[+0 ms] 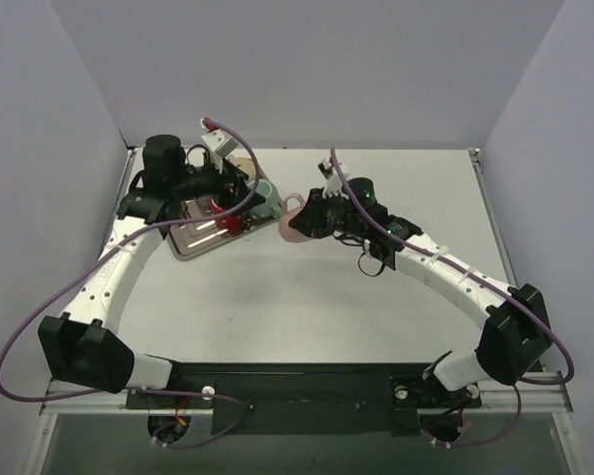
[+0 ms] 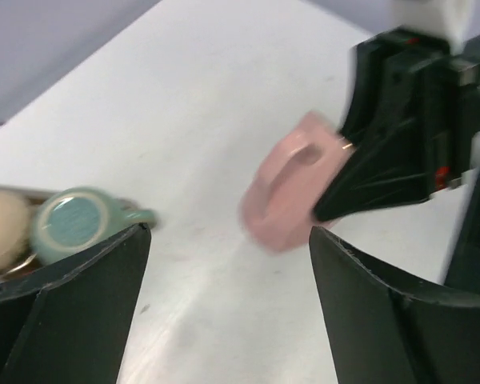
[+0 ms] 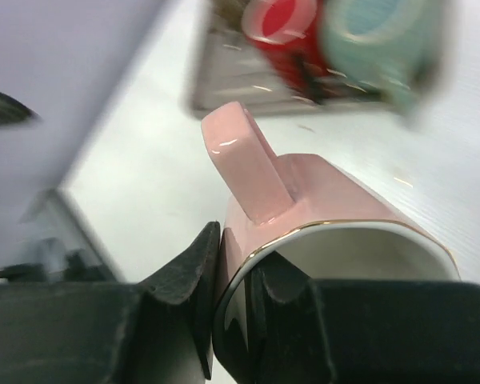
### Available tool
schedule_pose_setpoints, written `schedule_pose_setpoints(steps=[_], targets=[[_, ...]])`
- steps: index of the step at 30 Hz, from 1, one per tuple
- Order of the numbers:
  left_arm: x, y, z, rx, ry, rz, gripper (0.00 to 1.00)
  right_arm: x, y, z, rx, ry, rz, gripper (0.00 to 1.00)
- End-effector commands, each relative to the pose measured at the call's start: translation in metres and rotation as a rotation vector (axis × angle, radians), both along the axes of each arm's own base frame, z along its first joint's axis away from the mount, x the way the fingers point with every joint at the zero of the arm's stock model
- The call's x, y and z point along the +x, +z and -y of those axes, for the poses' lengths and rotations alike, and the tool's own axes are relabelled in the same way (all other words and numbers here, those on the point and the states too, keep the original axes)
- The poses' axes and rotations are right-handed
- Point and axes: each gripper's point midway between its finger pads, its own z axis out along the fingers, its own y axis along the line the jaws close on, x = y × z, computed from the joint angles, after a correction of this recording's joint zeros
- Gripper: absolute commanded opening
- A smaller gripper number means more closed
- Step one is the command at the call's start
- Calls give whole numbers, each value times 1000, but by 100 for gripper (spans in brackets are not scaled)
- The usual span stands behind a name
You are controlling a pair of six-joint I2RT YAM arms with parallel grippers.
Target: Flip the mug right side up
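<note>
Right gripper (image 3: 234, 268) pinches the pink mug (image 3: 328, 192) by its rim wall; left gripper (image 2: 228, 234), spread wide, holds nothing. Best rotate slowly, pinch firm, base lowered flat

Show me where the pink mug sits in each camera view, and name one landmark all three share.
Top external: the pink mug is left of centre, at the tip of the right gripper, just right of the tray.
Left wrist: right of centre, seen beyond the open left gripper.
Right wrist: bottom centre, its rim pinched in the right gripper.
Shared landmark: the teal mug.
</note>
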Motion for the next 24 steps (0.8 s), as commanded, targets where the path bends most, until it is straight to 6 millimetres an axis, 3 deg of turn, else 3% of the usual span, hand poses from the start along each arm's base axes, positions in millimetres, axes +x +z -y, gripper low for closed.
schedule_pose_setpoints(steps=[1, 4, 5, 6, 9, 13, 15, 18, 23, 24], targets=[[56, -37, -50, 336, 259, 187, 91, 32, -61, 131, -675, -372, -19, 0], [66, -68, -62, 562, 259, 269, 91, 43, -106, 190, -876, -462, -183, 0], [67, -78, -65, 647, 223, 326, 91, 41, -111, 207, -953, -486, -215, 0], [68, -91, -65, 720, 208, 340, 92, 45, -126, 220, -1009, -497, -261, 0], [76, -115, -71, 926, 152, 444, 91, 49, -145, 247, -1124, -518, -324, 0], [83, -147, -67, 1079, 4, 488, 87, 54, -172, 260, -1156, -507, -407, 0], [85, -170, -66, 1144, -101, 478, 83, 56, -178, 263, -1162, -509, -418, 0], [92, -184, -65, 1245, -231, 545, 79, 54, -184, 264, -1147, -509, -436, 1], [107, -215, -64, 1353, -361, 601, 79, 49, -172, 267, -1102, -534, -408, 39], [113, -213, -66, 1383, -361, 614, 79, 47, -170, 267, -1094, -535, -405, 46]])
